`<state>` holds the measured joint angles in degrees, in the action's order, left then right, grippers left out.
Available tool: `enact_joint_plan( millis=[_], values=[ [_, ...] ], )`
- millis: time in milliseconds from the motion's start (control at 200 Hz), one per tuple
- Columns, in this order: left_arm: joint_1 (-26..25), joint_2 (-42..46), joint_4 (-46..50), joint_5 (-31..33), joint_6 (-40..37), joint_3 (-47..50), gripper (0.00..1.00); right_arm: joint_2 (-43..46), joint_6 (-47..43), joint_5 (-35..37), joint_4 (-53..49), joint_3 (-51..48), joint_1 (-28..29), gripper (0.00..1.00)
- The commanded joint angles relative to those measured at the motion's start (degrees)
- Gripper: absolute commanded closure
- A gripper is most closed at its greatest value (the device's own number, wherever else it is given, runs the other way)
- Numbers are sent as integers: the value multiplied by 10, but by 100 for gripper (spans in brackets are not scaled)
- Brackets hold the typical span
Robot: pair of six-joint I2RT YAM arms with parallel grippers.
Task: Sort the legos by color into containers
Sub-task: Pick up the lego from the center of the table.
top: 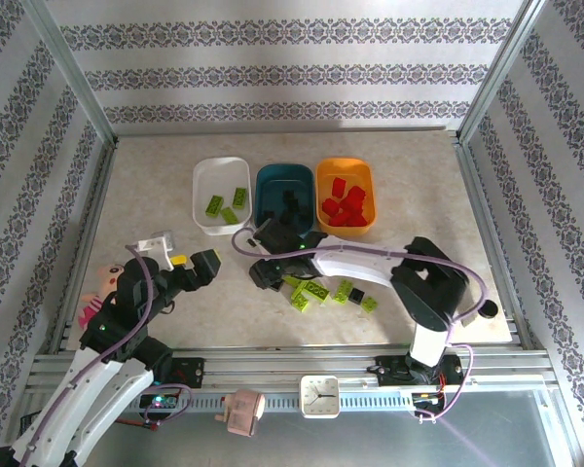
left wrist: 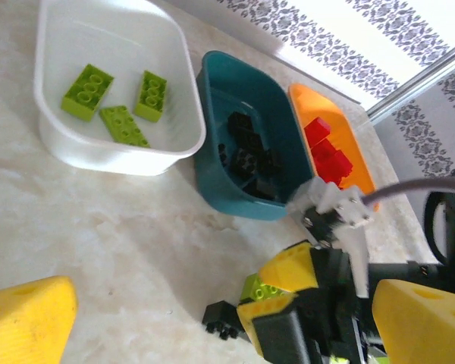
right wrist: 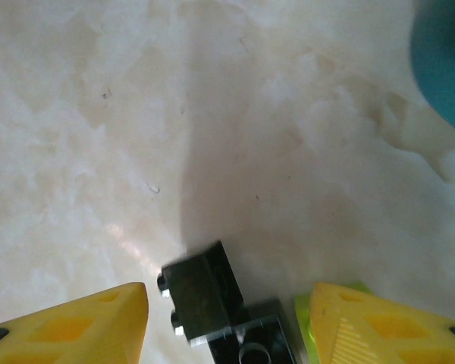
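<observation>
Right gripper (right wrist: 227,303), jaws parted and empty, straddles a black lego (right wrist: 203,292) — its long axis slanting across the gap; the dark teal tub (right wrist: 444,68) lies far-right. Left gripper (top: 193,261) gapes empty.

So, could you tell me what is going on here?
Lego sorting is under way: green bricks in the white tub, black in the teal tub, red in the orange tub. The right gripper hangs open around a black brick on the table, among loose green and black bricks. The left gripper is open and empty.
</observation>
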<state>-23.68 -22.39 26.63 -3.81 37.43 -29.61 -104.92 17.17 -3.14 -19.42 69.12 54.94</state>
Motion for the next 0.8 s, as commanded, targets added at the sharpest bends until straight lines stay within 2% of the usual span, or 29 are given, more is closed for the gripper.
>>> enact_joint_plan(
  millis=[0,165,395,460,590,795],
  values=[
    [-5,12,76,19,14,11,0,-44,-21,-2,-27,41,10,44],
    [-5,16,77,22,16,15,0,-80,-22,-1,-32,64,17,49],
    [-5,16,81,29,15,13,0,-97,-23,-1,-33,68,24,63],
    [-5,16,83,29,13,13,0,-94,-22,-9,-31,67,25,70],
    [-5,16,80,28,15,14,0,-63,-13,-29,-5,54,25,80],
    [-5,15,54,7,18,21,0,41,2,-38,47,19,13,85]
  ],
)
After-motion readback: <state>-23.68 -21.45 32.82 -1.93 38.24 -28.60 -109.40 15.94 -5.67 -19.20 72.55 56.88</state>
